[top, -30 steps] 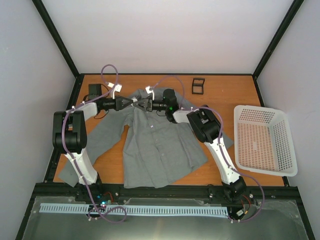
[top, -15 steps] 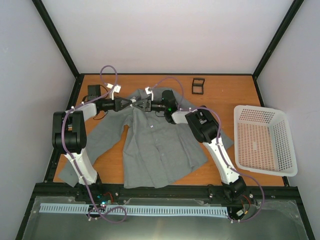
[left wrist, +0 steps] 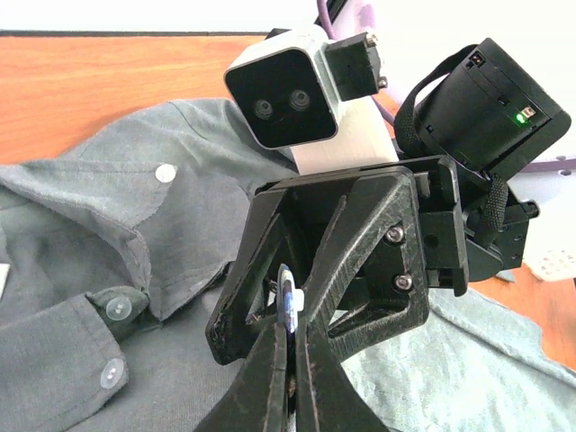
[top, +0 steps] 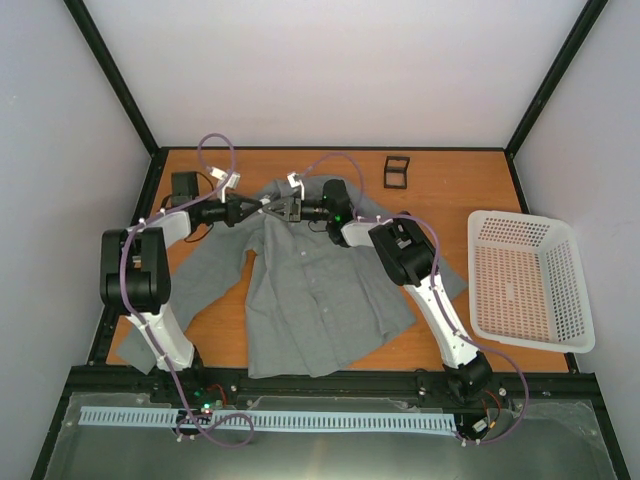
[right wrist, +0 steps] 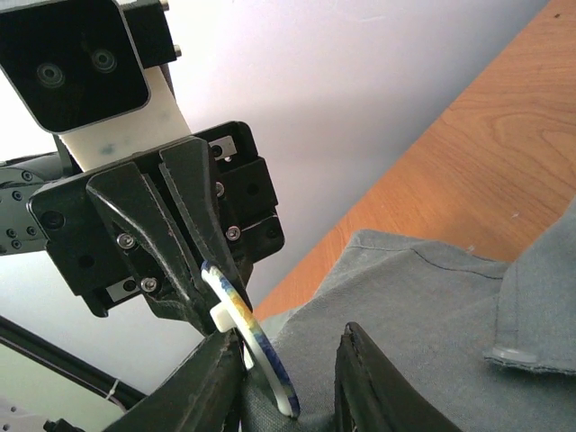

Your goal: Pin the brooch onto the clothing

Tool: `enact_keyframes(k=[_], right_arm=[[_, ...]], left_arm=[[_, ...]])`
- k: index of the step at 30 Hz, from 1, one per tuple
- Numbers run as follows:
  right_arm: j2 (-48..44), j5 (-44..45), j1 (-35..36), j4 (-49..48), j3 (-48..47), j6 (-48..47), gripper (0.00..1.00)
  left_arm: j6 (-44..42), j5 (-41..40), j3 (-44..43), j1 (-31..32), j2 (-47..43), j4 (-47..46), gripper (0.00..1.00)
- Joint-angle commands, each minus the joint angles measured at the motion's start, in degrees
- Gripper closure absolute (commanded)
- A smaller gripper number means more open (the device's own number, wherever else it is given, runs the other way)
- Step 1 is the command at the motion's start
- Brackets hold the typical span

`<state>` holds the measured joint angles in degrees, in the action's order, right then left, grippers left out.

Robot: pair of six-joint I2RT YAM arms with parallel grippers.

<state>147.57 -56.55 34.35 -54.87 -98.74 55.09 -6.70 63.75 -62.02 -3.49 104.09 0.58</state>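
Note:
The grey shirt [top: 320,290] lies spread on the table, collar at the far side. The two grippers meet tip to tip over the collar. My left gripper [top: 262,207] is shut on the brooch [left wrist: 287,297], which it holds edge-on. In the right wrist view the brooch [right wrist: 256,346] shows a blue face, a pale rim and a white clasp on its back. My right gripper [right wrist: 288,342] has its jaws partly closed around the brooch's lower edge. The brooch is hidden in the top view.
A white plastic basket [top: 530,280] stands at the right. A small black square holder [top: 397,172] sits at the far edge of the wooden table [top: 450,190].
Both grippers have barely moved, still tip to tip over the collar. The left grip looks the same; the right jaws have closed further.

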Motion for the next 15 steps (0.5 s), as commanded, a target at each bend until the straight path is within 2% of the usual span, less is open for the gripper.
enact_keyframes(k=[1,9,12,15], right_arm=[[2.7,2.9,-0.4,0.8,-1.1,2.0,0.73],[2.5,6.0,-1.2,1.3,-1.3,6.2,0.76],[1.4,8.3,-1.3,2.3,0.0,5.5,0.77],[-1.0,13.2,-1.2,6.6,2.5,1.2,0.72]], left_arm=[[-3.7,7.3,1.6,0.4,-5.3,-3.6,0.99],[-5.0,6.9,4.5,0.5,-8.3,-5.8,0.99],[-4.1,5.9,4.6,0.4,-8.6,-6.0,0.99],[-1.0,2.4,5.0,0.8,-8.9,-7.5,0.99]])
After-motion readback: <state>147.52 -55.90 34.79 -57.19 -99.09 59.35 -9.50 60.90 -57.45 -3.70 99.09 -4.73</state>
